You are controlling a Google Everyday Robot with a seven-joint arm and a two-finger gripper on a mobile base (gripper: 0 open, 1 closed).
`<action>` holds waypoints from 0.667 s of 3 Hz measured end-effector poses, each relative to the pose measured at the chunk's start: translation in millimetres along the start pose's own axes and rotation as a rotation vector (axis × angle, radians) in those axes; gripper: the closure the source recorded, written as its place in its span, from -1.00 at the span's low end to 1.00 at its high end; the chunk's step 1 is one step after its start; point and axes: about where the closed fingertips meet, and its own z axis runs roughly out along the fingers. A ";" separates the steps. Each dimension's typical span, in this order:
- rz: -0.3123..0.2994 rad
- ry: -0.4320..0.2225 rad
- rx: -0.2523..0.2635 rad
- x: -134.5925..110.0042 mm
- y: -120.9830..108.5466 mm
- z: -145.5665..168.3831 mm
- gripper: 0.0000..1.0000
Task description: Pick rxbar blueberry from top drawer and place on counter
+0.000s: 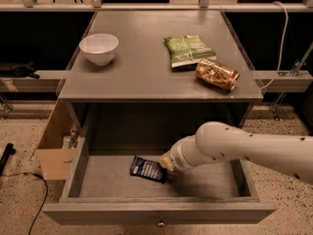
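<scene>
The rxbar blueberry [147,169], a dark navy wrapper with pale lettering, lies on the floor of the open top drawer [161,212], left of centre. My gripper [167,163] reaches into the drawer from the right, and its tip is at the bar's right end, touching or nearly touching it. The white arm hides the gripper's far side. The counter [142,67] above is the cabinet's flat grey top.
On the counter stand a white bowl [99,48] at the left, a green snack bag [188,50] and a shiny orange-brown packet [217,74] at the right. A cardboard box [55,151] sits on the floor left of the drawer. A cable [29,199] runs over the floor.
</scene>
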 end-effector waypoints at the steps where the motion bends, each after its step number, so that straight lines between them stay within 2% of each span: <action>1: 0.000 0.000 0.000 0.0 0.0 0.0 -0.54; 2: -0.004 0.004 -0.013 1.7 1.0 2.4 -1.00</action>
